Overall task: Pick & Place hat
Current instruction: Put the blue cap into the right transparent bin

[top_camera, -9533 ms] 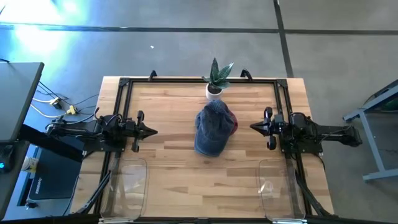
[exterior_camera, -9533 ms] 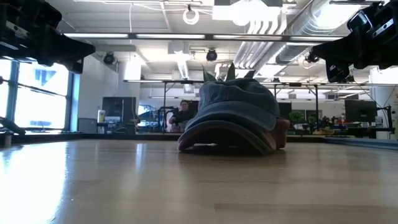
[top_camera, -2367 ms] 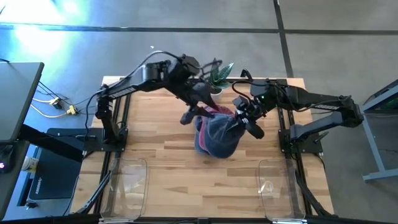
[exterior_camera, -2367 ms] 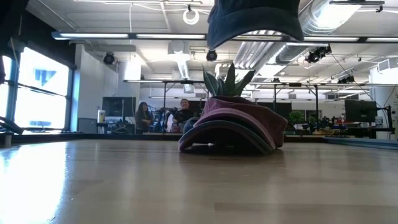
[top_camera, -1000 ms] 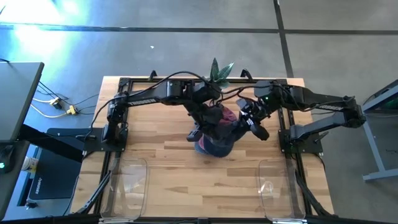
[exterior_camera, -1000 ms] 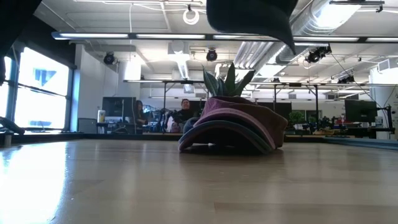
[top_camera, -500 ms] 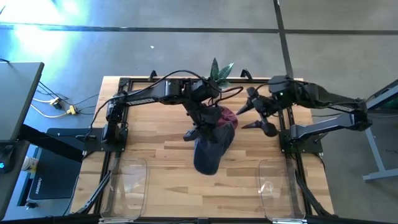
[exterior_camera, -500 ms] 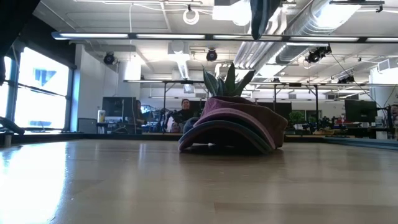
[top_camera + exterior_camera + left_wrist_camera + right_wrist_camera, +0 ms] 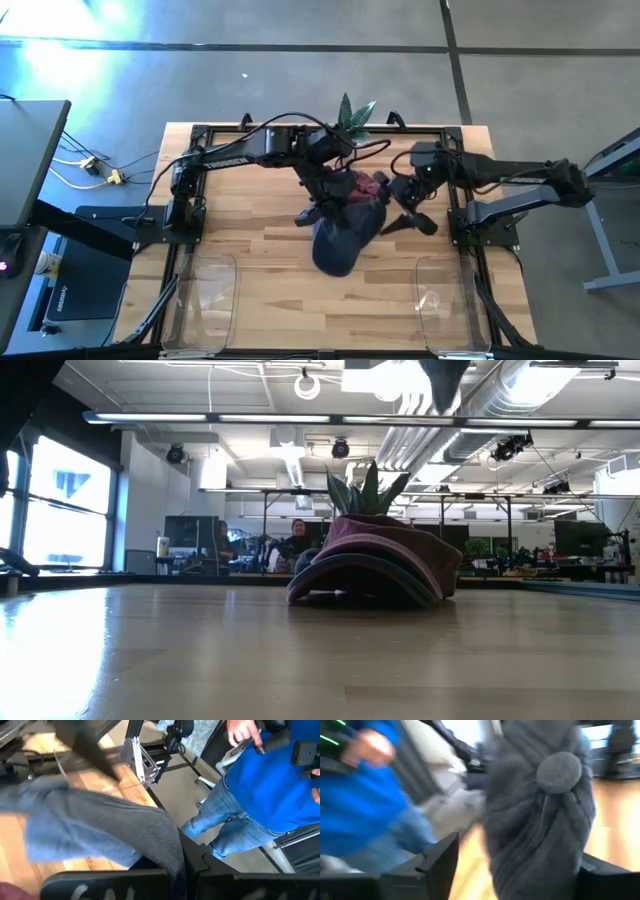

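Note:
A blue-grey hat (image 9: 340, 238) hangs in the air over the table's middle, with my left gripper (image 9: 335, 200) shut on its far end. Its crown, with the button (image 9: 559, 770), faces my right gripper (image 9: 405, 207). That gripper stands open close by the hat's right side, its fingers (image 9: 440, 865) wide apart. Below, a maroon hat (image 9: 385, 555) rests brim-down on the table, on top of another hat whose brim (image 9: 360, 578) shows under it. My left gripper pinches the blue-grey hat's cloth (image 9: 170, 860) between its two shut fingers, at the hat's far, upper end. Which part of the hat that is I cannot tell. The hat hangs slack below and toward the near edge, lifted clear of the maroon hat.
A potted plant (image 9: 350, 118) stands at the far edge, right behind the hats. Two clear plastic stands (image 9: 205, 290) sit at the near corners. A person in a blue shirt (image 9: 270, 785) stands beyond the table's edge.
My right gripper has opened and let go of the blue-grey hat, drawn back toward the table's right, then come toward the hat again. The hat, held by both grippers before, now hangs from my left gripper alone and reaches farther toward the near edge.

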`<state>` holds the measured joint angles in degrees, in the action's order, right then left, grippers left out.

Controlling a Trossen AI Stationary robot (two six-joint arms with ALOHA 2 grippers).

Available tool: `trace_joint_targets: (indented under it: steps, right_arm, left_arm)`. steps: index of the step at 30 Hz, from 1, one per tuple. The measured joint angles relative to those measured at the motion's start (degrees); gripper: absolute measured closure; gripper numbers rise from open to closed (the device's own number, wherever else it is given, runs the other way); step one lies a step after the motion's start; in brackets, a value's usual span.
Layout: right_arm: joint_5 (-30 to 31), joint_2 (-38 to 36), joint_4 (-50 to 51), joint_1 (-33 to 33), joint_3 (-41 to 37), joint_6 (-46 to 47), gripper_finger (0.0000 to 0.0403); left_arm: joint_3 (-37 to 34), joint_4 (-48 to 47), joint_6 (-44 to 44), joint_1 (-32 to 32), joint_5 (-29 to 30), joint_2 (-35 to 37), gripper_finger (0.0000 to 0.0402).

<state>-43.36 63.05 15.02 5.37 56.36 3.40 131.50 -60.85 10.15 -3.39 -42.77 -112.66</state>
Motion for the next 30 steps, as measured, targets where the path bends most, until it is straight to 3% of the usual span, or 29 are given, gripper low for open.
trace_joint_targets:
  steps: [2,6,8,13,17,22,24,27,30]
  right_arm:
    - [-4.29,0.00,-4.23,-0.66,-1.91,5.58,0.0214]
    - [-13.21,0.00,-12.87,-1.85,-3.89,19.28,0.0351]
    - [-15.80,-0.02,-18.09,-2.77,-3.91,25.51,0.0388]
    - [-16.15,-0.35,-33.18,-4.43,-2.30,39.83,0.0384]
    - [-15.30,-0.59,-33.57,-4.24,-1.44,44.11,0.0394]
    - [-13.42,-0.50,-24.68,-4.26,-1.44,44.05,0.0398]
    - [-12.25,-0.50,-21.94,-4.24,-1.44,43.64,0.0396]
    - [-10.81,-0.50,-20.33,-4.24,-1.44,42.32,0.0399]
    - [-9.44,-0.52,-20.41,-4.24,-1.42,41.59,0.0398]
  left_arm:
    - [0.00,-0.14,-0.12,-0.46,-0.03,0.00,0.0401]
    - [0.00,-0.18,-0.17,-1.50,-0.81,0.00,0.0401]
    - [0.00,-0.03,-0.34,-1.65,-3.24,0.00,0.0401]
    - [0.00,4.67,-5.18,-2.27,-10.31,0.00,0.0389]
    - [0.02,7.27,-6.92,-2.59,-13.39,0.00,0.0335]
    - [0.02,2.47,-4.90,-5.75,-11.38,0.00,0.0235]
    - [0.04,-0.10,-3.96,-7.38,-7.02,0.00,0.0203]
    - [-0.11,-4.09,-1.24,-8.59,0.52,0.77,0.0175]
    - [0.14,-1.54,0.42,-7.01,1.71,1.52,0.0169]
